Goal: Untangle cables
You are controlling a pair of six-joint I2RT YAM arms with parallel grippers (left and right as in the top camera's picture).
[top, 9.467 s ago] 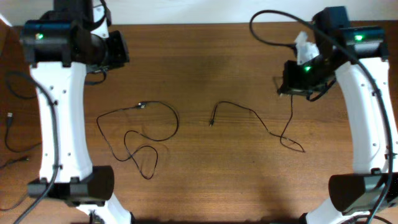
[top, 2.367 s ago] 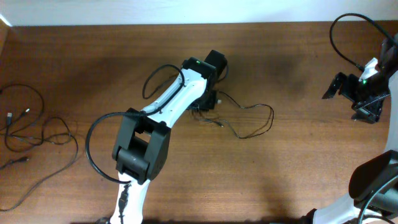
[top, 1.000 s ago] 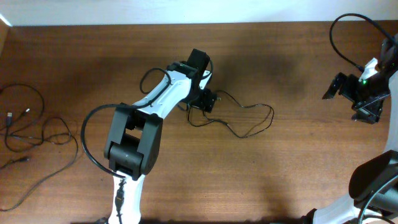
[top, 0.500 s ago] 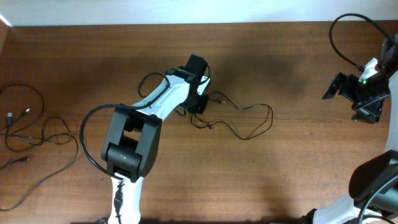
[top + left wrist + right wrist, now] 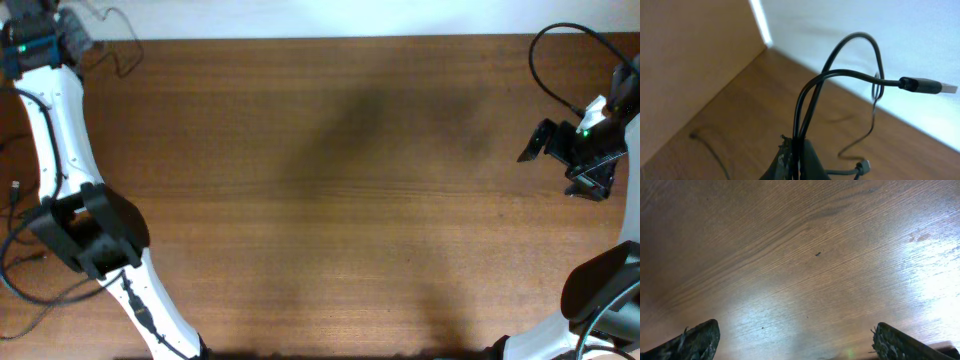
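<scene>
Cables (image 5: 15, 187) lie heaped at nine o'clock; at eleven o'clock the left gripper (image 5: 792, 160) clamps one doubled cable (image 5: 810, 107), whose dangling plug (image 5: 927, 86) could snag that heap. Right gripper (image 5: 572, 160), three o'clock, hangs spread apart, empty.

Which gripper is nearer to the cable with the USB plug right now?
Left. The left gripper has jaws shut on the cable at the table's far-left corner; the right gripper hangs open at the opposite edge.
</scene>
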